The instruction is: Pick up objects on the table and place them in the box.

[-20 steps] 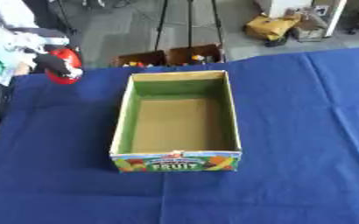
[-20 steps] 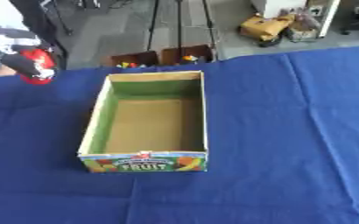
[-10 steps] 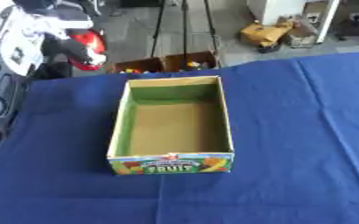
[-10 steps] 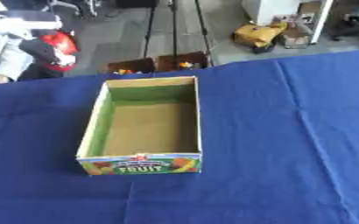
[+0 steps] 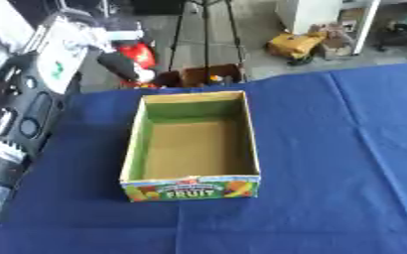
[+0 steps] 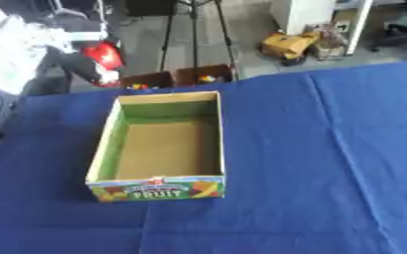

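An open cardboard box [image 5: 193,138] with green inner walls and a "FRUIT" label on its front stands in the middle of the blue table [image 5: 328,149]; only its bare brown floor shows inside. My left arm comes in along the left edge. Up at the far left, my left hand [image 5: 120,63] is raised beyond the box's far left corner, its dark fingers curled round a red object [image 6: 101,53]. The object hangs in the air above the table's far edge, apart from the box. My right hand shows in neither view.
Behind the table's far edge stand two brown crates [image 5: 200,76] with small coloured things in them. Tripod legs [image 5: 205,30] and a yellow bundle [image 5: 294,45] are on the floor further back. Blue cloth lies flat to the right of the box.
My left hand has carried the red object up and to the right, from the table's far left toward the box's far left corner. The camera has also shifted.
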